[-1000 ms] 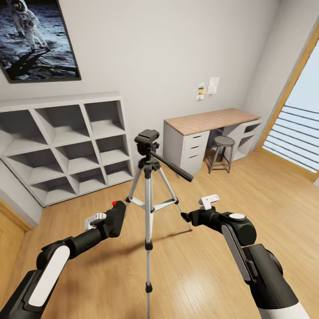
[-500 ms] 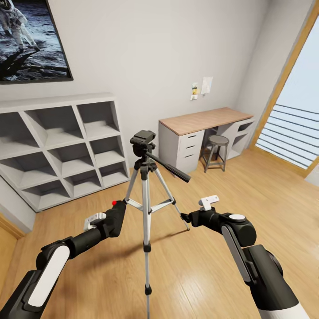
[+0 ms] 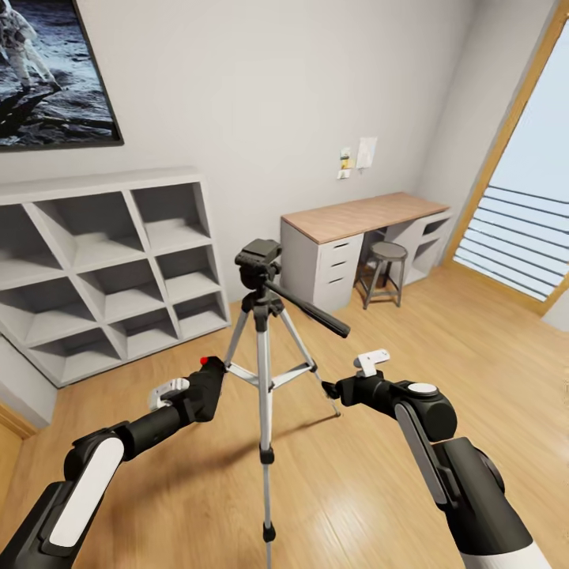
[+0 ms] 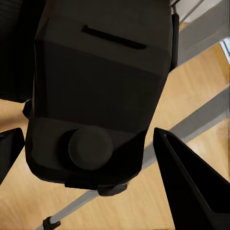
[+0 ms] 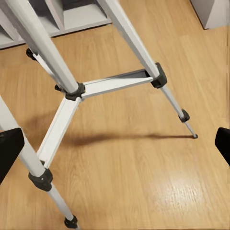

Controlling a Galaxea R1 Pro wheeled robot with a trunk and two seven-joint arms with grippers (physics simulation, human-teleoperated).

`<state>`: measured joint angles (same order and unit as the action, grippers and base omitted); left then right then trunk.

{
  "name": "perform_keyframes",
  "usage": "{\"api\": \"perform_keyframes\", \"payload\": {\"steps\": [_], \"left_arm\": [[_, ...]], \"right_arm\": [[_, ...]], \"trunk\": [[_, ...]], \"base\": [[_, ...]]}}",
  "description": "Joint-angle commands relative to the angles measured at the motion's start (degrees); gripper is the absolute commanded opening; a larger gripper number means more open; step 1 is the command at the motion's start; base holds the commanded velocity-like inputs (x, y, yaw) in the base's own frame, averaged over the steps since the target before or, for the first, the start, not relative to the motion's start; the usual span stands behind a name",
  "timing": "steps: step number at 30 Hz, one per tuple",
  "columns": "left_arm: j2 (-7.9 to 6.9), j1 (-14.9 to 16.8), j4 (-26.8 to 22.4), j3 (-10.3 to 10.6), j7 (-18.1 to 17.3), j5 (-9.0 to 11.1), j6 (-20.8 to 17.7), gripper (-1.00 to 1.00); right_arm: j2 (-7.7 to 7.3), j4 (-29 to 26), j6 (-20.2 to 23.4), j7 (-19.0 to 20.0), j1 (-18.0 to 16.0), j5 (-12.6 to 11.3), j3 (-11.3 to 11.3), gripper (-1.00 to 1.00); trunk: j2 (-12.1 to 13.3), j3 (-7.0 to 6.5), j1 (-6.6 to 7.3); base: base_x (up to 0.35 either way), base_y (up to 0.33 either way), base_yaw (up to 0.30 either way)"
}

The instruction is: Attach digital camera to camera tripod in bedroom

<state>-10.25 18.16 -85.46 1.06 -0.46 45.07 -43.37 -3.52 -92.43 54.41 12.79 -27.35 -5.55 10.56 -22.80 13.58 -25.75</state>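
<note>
— Where is the digital camera (image 3: 207,387) right now?

— In the left gripper (image 4: 91,143). The fingers (image 4: 191,187) sit on either side of its black body, pinching it. In the head view its red button faces up, and it hangs just left of the camera tripod (image 3: 263,348), lower than the tripod's head.

— And the tripod itself?

— Upright on the wood floor (image 3: 379,474) in the middle of the bedroom, between the two arms, its long black pan handle (image 3: 308,307) pointing down to the right. Behind it stand white cube shelves (image 3: 103,269) and a table (image 3: 363,215) with a stool (image 3: 385,269).

— The right gripper (image 5: 115,143)?

— Empty, fingers spread wide apart, just right of the tripod at spreader height, looking onto the silver legs (image 5: 62,120).
</note>
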Motion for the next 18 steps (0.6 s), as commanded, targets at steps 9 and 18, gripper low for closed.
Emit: {"api": "perform_keyframes", "payload": {"steps": [9,18], "left_arm": [[-0.15,0.03,-0.21,-0.01,-0.17,0.1,-0.22,-1.0],[-1.81,-0.07,-0.31,-0.01,-0.26,0.09,-0.16,-1.0]], "right_arm": [[-0.03,-0.03,0.58,-0.37,-0.07,-0.46,0.07,1.0],[-0.01,-0.03,0.39,-0.38,-0.02,-0.5,0.07,1.0]], "trunk": [[-0.12,0.04,-0.03],[-0.12,0.04,-0.03]], "base": [[0.007,0.005,-0.143],[0.001,0.0,-0.125]]}}
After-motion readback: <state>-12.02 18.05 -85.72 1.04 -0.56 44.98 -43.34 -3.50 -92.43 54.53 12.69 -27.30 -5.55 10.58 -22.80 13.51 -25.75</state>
